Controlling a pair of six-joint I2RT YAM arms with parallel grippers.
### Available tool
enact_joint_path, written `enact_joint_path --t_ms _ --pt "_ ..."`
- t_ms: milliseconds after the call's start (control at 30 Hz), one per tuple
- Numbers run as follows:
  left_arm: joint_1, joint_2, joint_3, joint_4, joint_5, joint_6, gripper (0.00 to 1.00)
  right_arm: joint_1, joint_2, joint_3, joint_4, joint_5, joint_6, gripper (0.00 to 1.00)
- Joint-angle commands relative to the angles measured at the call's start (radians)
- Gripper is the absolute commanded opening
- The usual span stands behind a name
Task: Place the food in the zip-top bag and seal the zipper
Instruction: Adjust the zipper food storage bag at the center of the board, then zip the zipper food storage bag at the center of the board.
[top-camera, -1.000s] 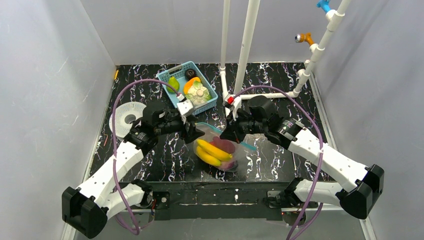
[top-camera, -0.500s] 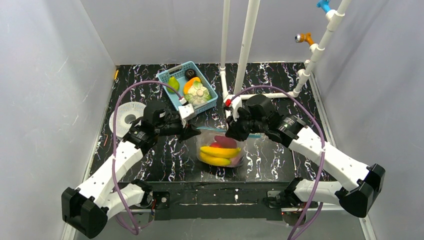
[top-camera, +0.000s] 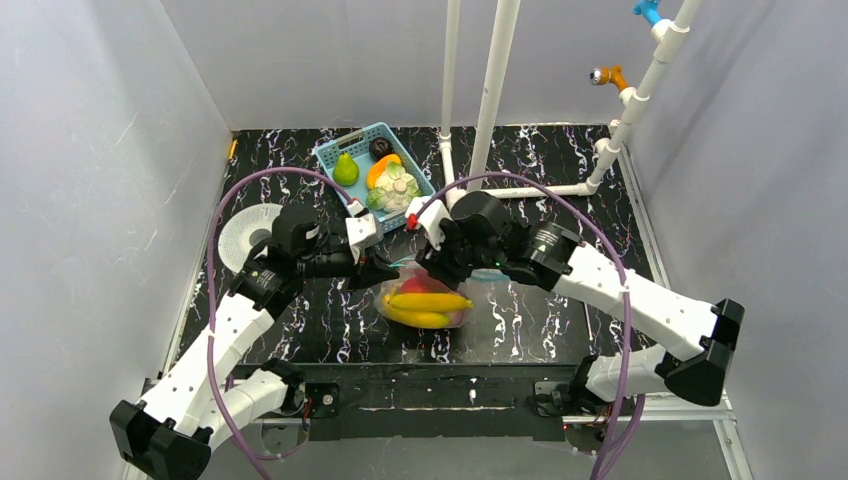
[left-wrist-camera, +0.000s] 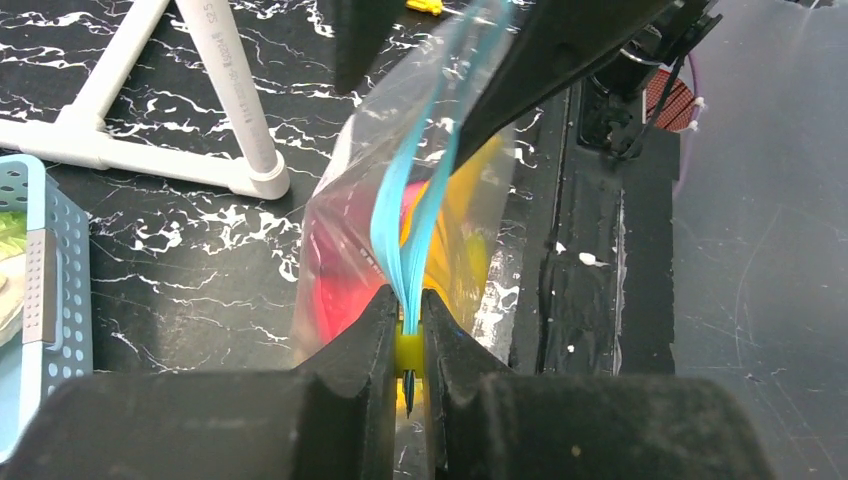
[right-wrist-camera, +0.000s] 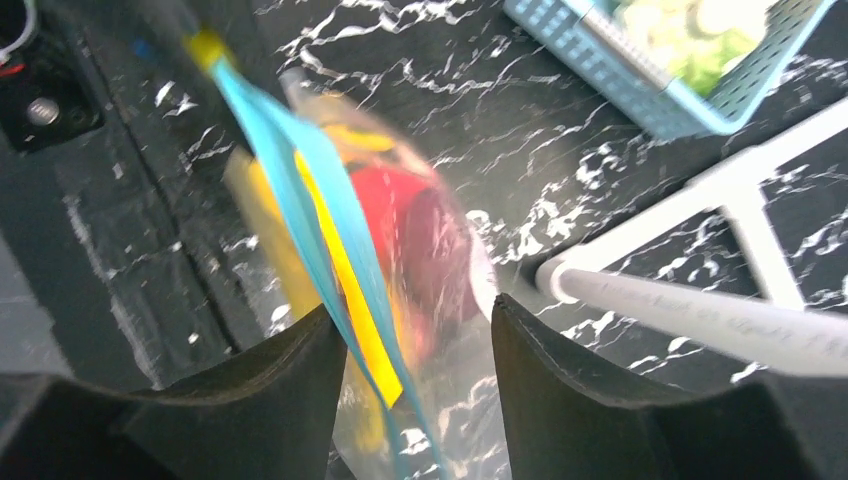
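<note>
Pinching the zipper (left-wrist-camera: 400, 225) at its left end, the left gripper (left-wrist-camera: 408, 300) has its jaws closed flat on the thin teal strip, with a yellow tab right at the pinch. Overhead, the strip's long axis runs from that pinch toward 3 o'clock, straight across to the right gripper (top-camera: 432, 268). The zip-top bag (top-camera: 425, 318) sags below it at about 5 o'clock onto the marbled black table (top-camera: 560, 330). Its film is clear, glossy and floppy, and beyond the pinch the two teal bands look slightly parted. Inside lie two curved yellow bananas (top-camera: 432, 301) and a round red apple (top-camera: 413, 285), all smooth plastic. The right gripper stands with its jaws wide apart astride the strip, gripping nothing, and the strip runs nearer one finger. Sealing probably calls for this nearer arm to close on the strip and run along it. A light-blue mesh basket (top-camera: 335, 190) sits at 11 o'clock from the bag.
</note>
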Motion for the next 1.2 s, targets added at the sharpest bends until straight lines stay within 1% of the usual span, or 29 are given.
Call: enact_joint_path --t_ms 0,100,133,167,200,233,300,333,367,433,467,533,567,600,633,733,800,833,933,1000,1067,1167 --pt "0.003 -0.021 0.051 -0.039 0.027 -0.003 0.0 0.043 0.071 0.108 0.019 0.128 -0.053 0.62" --pt "0.003 -0.016 0.058 -0.045 -0.004 -0.026 0.0 0.089 0.113 0.12 0.032 0.206 -0.065 0.62" --pt "0.003 -0.012 0.064 -0.051 -0.014 -0.03 0.0 0.111 0.12 0.115 0.046 0.236 -0.075 0.6" --pt "0.003 -0.006 0.072 -0.064 -0.017 -0.03 0.0 0.123 0.124 0.107 0.06 0.251 -0.088 0.5" --pt "0.003 -0.002 0.08 -0.08 -0.015 -0.022 0.0 0.132 0.122 0.095 0.072 0.256 -0.098 0.33" --pt "0.003 0.001 0.084 -0.088 -0.011 -0.017 0.0 0.136 0.117 0.086 0.085 0.258 -0.104 0.22" --pt "0.003 0.0 0.084 -0.1 0.001 -0.002 0.0 0.137 0.096 0.061 0.11 0.249 -0.118 0.11" --pt "0.003 -0.004 0.081 -0.101 0.004 0.004 0.0 0.136 0.085 0.049 0.113 0.239 -0.131 0.04" --pt "0.003 -0.008 0.076 -0.1 0.004 0.007 0.0 0.133 0.07 0.033 0.111 0.227 -0.145 0.02" --pt "0.003 -0.023 0.067 -0.087 -0.007 0.008 0.0 0.119 0.038 -0.001 0.098 0.184 -0.164 0.01" --pt "0.003 -0.032 0.06 -0.071 -0.023 -0.003 0.08 0.108 0.022 -0.013 0.083 0.153 -0.164 0.01" --pt "0.003 -0.054 0.035 -0.021 -0.074 -0.038 0.41 0.077 -0.008 -0.035 0.065 0.073 -0.144 0.01" --pt "0.003 -0.064 0.02 0.008 -0.106 -0.059 0.54 0.058 -0.028 -0.049 0.064 0.021 -0.127 0.01" --pt "0.003 -0.072 0.005 0.033 -0.128 -0.076 0.62 0.039 -0.047 -0.068 0.075 -0.032 -0.106 0.01" --pt "0.002 -0.077 -0.006 0.049 -0.137 -0.085 0.67 0.021 -0.072 -0.091 0.092 -0.09 -0.087 0.01" --pt "0.004 -0.084 -0.038 0.105 -0.116 -0.114 0.74 -0.041 -0.134 -0.153 0.153 -0.236 -0.021 0.01" --pt "0.005 -0.083 -0.071 0.18 -0.104 -0.155 0.79 -0.1 -0.155 -0.173 0.166 -0.315 0.019 0.01" --pt "0.006 -0.082 -0.094 0.234 -0.093 -0.184 0.8 -0.128 -0.16 -0.178 0.168 -0.377 0.033 0.01" --pt "0.006 -0.07 -0.178 0.462 -0.022 -0.307 0.84 -0.181 -0.16 -0.189 0.184 -0.474 0.076 0.01" --pt "0.005 -0.055 -0.241 0.648 0.043 -0.425 0.85 -0.192 -0.149 -0.185 0.186 -0.514 0.097 0.01" --pt "0.005 -0.039 -0.29 0.805 0.071 -0.506 0.85 -0.198 -0.137 -0.173 0.181 -0.536 0.112 0.01" --pt "0.004 -0.016 -0.311 0.905 0.133 -0.555 0.85 -0.208 -0.113 -0.145 0.159 -0.533 0.125 0.01"
